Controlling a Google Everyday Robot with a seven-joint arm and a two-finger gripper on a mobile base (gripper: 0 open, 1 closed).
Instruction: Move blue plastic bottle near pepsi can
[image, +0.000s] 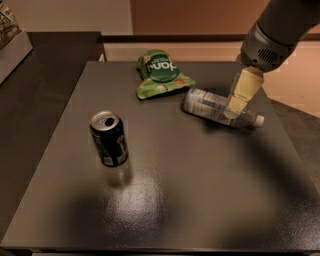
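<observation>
Nearest me the dark bench (200, 210) shows a dull sheen on its bare front part. Further in, toward 9 o'clock from the bench's middle, the pepsi can (109, 139) stands upright, its silver top opened and its logo facing front.

The blue plastic bottle (210, 106) lies on its side toward 2 o'clock from the middle, well apart from the can. Its white cap (259, 120) points to about 4 o'clock and its base to about 10 o'clock, with the pale label wrapped round the body.

The pincer (236, 106) comes down from 1 o'clock, its cream-coloured tip right over the bottle's shoulder, just short of the cap. Whether it is wide, narrow or pressing on the bottle I cannot tell from here. Above it the thick grey arm (280, 30) leans in from the far right corner.

At 12 o'clock on the bench a green snack bag (160, 72) lies flat, just beside the bottle's base. Off to the far left, at 10 o'clock, runs a darker counter (45, 75).
</observation>
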